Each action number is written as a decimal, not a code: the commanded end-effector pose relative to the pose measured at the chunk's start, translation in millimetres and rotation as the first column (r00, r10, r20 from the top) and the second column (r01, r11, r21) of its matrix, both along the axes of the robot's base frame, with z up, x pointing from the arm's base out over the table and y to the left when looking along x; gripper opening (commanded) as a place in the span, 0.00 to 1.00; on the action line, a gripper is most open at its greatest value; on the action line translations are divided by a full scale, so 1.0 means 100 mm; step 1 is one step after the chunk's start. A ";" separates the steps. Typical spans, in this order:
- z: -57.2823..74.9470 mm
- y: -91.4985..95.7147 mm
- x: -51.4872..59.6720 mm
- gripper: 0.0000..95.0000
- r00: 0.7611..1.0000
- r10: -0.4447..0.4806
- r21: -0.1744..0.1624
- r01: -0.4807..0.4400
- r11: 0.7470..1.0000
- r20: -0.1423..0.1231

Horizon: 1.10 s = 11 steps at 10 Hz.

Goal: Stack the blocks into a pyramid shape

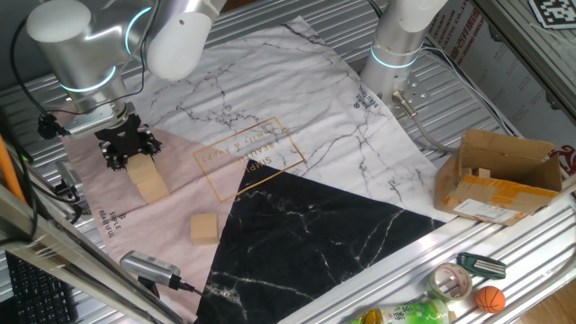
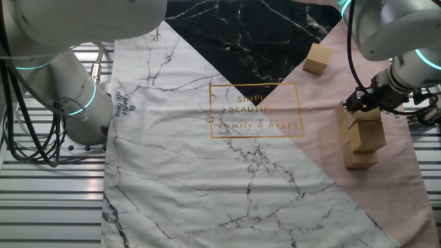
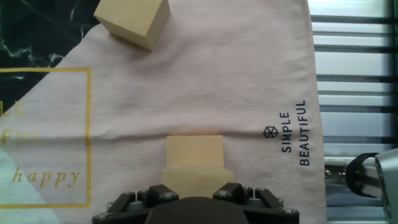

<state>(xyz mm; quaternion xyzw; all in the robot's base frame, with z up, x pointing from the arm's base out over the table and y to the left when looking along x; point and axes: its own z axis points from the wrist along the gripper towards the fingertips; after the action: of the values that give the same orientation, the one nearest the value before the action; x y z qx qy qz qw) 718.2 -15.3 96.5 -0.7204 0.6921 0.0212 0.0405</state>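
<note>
A stack of light tan wooden blocks [image 1: 151, 183] stands on the pink part of the cloth, at the left in one fixed view and at the right in the other fixed view [image 2: 361, 145]. My gripper [image 1: 132, 158] is right on top of it, its fingers [image 3: 231, 190] hugging the sides of the top block [image 3: 194, 177]. It appears shut on that block, which rests on the blocks below [image 3: 194, 150]. One loose block [image 1: 204, 229] lies apart on the pink cloth near the black part; it also shows in the other fixed view [image 2: 318, 58] and in the hand view [image 3: 132, 22].
A marbled cloth [image 1: 297, 108] in white, pink and black covers the table. An open cardboard box [image 1: 499, 175] stands at the right. A second arm's base [image 1: 396, 49] stands at the back. A tape roll [image 1: 453, 281], a small orange ball [image 1: 489, 299] and a bottle [image 1: 405, 315] lie along the front rail.
</note>
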 end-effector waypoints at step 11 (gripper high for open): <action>-0.01 0.00 -0.01 0.40 1.000 0.024 0.006 -0.024 1.000 0.010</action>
<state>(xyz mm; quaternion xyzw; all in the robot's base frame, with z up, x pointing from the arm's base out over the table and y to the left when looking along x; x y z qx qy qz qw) 717.1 -15.3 96.6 -0.7285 0.6832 0.0207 0.0456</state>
